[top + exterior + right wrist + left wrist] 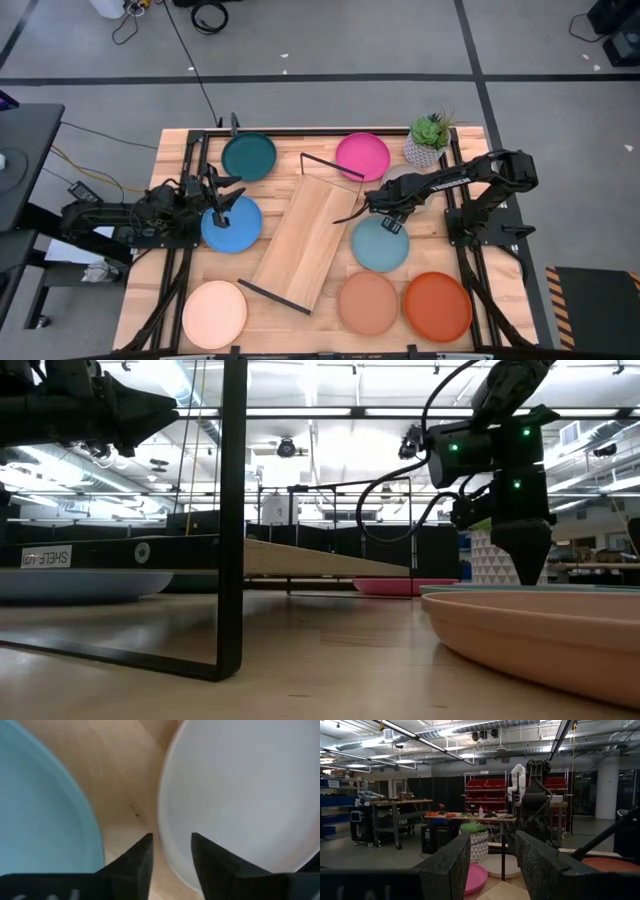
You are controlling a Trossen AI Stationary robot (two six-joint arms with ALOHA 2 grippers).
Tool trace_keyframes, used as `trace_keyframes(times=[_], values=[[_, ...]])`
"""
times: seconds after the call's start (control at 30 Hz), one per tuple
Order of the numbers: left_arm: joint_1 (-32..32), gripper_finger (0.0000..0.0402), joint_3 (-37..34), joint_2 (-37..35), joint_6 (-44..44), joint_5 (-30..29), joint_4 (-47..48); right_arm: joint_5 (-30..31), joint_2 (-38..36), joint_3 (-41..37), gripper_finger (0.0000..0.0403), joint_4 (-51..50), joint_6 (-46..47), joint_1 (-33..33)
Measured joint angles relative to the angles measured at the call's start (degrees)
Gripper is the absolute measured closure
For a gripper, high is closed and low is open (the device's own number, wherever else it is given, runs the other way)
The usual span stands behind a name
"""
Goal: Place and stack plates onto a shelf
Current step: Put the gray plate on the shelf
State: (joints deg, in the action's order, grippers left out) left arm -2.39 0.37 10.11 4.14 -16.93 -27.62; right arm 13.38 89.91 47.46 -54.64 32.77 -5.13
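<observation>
1. Grey-beige plate is the one being worked on. Reading the table from above as a clock, with twelve at the edge where the potted plant stands, it lies flat on the wood at about two o'clock from the table's middle.
2. The right gripper hangs over that plate's rim. Its claw is spread, one tip outside the rim and one over the plate, and it does not look to be pinching yet.
3. The light blue plate lies just beside it, at about three o'clock.
4. The shelf lies slantwise across the middle, running from one o'clock to seven o'clock, with no plate on it.
5. The left gripper waits at nine o'clock, over the far edge of the bright blue plate. Its claw is spread and holds nothing.
6. My reading is that this is the grasp of a first plate, so the task has barely begun.
7. The next move calls for closing firmly on the thin rim. The plate then has to be lifted without nudging its light blue neighbour and carried towards nine o'clock onto the board.
</observation>
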Motion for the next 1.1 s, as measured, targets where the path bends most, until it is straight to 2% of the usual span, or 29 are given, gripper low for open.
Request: trace_keyframes(times=[0.27,0.33,0.47,0.8,1.1], values=[[0.0,0.0239,0.0,0.0,0.0,0.0,0.1,-1.1,0.0,0.0,0.0376,0.2,0.9,0.0],[0.0,0.0239,0.0,0.0,0.0,0.0,0.1,-1.5,0.0,0.0,0.0392,0.2,0.8,0.0],[0.0,0.0239,0.0,0.0,0.0,0.0,0.0,-1.6,0.0,1.8,0.0389,-3.0,1.3,0.0],[0.0,0.0239,0.0,0.0,0.0,0.0,0.1,-0.6,0.0,11.9,0.0397,-14.8,2.1,0.7],[0.0,0.0239,0.0,0.0,0.0,0.0,0.5,-0.1,-0.1,25.8,0.0396,-26.5,5.2,5.1]])
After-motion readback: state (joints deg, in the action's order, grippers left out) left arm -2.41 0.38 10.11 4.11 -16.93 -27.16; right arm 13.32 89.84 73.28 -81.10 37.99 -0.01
